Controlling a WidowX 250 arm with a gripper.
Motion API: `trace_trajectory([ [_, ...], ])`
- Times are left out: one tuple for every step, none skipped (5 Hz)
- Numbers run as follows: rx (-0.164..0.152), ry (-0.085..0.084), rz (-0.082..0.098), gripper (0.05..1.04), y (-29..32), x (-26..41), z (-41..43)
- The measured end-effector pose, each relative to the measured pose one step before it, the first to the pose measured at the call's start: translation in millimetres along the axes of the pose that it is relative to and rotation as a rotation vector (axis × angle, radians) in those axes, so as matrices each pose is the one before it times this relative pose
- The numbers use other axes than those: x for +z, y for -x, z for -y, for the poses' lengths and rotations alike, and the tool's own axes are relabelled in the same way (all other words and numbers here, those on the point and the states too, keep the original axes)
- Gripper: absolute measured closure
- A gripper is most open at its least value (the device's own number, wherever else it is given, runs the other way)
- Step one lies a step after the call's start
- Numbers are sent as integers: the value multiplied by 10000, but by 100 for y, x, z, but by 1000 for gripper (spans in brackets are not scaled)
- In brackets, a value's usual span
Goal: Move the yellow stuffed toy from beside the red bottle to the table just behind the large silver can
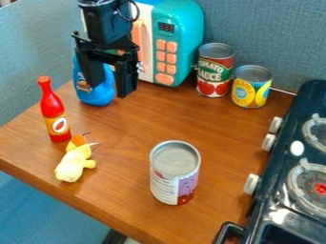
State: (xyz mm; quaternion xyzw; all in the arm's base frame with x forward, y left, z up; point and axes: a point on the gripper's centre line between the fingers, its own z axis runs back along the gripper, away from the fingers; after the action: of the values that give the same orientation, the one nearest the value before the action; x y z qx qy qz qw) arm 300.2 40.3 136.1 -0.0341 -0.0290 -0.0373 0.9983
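The gripper (109, 88) hangs open at the upper left, its two fingers pointing down and spread apart. Behind and between them stands a blue bottle (96, 95), partly hidden by the fingers; whether they touch it I cannot tell. A red sauce bottle (55, 112) is upright to the left. Below it a small yellow plush toy (74, 162) with an orange top lies on the wooden table (127, 190). An upright can (174, 174) with a purple and red label stands near the table's front.
A teal and white toy microwave (180, 43) is behind the gripper. To its right, against the grey-blue wall, stand a tomato sauce can (214, 71) and a yellow can (251, 88). A dark toy stove (286, 190) with knobs borders the right side.
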Motion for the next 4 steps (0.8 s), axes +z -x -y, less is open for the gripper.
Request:
trace_trajectory([
  [25,70,-280,79,293,-871,-94],
  [-923,61,-583,79,2262,-1441,-133],
  [-134,-835,-419,79,2749,-123,-1337],
  [-319,-439,-597,79,1630,-1443,-370],
])
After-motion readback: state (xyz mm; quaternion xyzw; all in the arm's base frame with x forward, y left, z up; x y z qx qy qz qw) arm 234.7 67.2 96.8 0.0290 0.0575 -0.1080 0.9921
